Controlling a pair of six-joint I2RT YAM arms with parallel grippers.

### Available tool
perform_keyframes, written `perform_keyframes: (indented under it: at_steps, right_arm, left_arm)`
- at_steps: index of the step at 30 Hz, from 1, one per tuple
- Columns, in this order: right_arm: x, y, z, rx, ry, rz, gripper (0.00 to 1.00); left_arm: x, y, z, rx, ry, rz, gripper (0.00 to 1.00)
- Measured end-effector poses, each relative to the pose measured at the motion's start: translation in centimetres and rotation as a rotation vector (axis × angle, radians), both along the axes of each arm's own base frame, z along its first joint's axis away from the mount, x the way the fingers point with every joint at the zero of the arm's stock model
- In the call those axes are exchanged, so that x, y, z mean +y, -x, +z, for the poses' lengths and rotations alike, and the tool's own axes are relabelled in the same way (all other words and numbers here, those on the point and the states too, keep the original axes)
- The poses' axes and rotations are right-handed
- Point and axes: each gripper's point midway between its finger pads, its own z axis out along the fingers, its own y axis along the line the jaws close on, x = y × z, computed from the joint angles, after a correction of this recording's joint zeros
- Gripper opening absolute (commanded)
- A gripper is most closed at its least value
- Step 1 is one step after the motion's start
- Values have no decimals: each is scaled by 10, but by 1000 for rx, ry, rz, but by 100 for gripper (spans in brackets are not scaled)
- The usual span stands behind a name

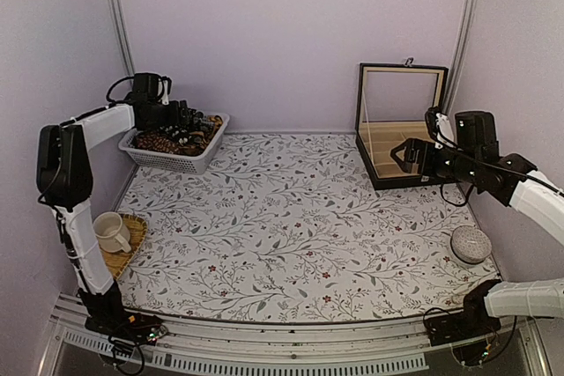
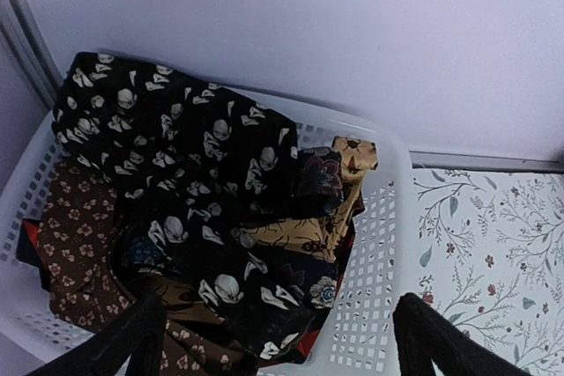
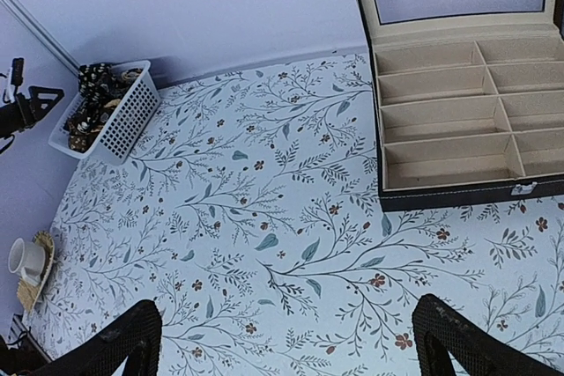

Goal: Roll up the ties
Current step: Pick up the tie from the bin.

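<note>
Several ties (image 1: pixel 172 138) lie heaped in a white plastic basket (image 1: pixel 167 161) at the back left corner. In the left wrist view a black tie with white flowers (image 2: pixel 176 147) lies on top, a brown tie with small flowers (image 2: pixel 70 235) at the left and an orange-yellow one (image 2: pixel 308 237) in the middle. My left gripper (image 2: pixel 280 314) hangs open above the basket, holding nothing. My right gripper (image 3: pixel 286 310) is open and empty, raised above the patterned cloth beside the box. The basket (image 3: pixel 132 116) shows far off in its view.
An open black box (image 3: pixel 458 193) with several beige compartments stands at the back right, its lid upright (image 1: pixel 401 94). A white cup (image 1: pixel 110 231) sits on a woven mat at the near left. A grey round object (image 1: pixel 470 244) lies near the right edge.
</note>
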Motion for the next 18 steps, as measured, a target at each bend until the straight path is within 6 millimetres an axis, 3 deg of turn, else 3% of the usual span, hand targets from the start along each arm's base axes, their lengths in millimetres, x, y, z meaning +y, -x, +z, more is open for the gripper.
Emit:
perform_keyframes:
  at_steps: [5,9,12,18]
  right_arm:
    - [4,-1,0,-8,-18,16,100]
    - [7,0,-7,11,-26,27,100]
    - [8,0,-10,18,-31,27,100]
    - [11,-1,-10,21,-43,36,100]
  left_arm:
    - [2,-26,-51,99,-28,16,87]
    - [6,-24,-99,210,-46,36,86]
    - [9,-17,-118,257,-56,47,74]
    - [11,-18,-119,254,-71,45,37]
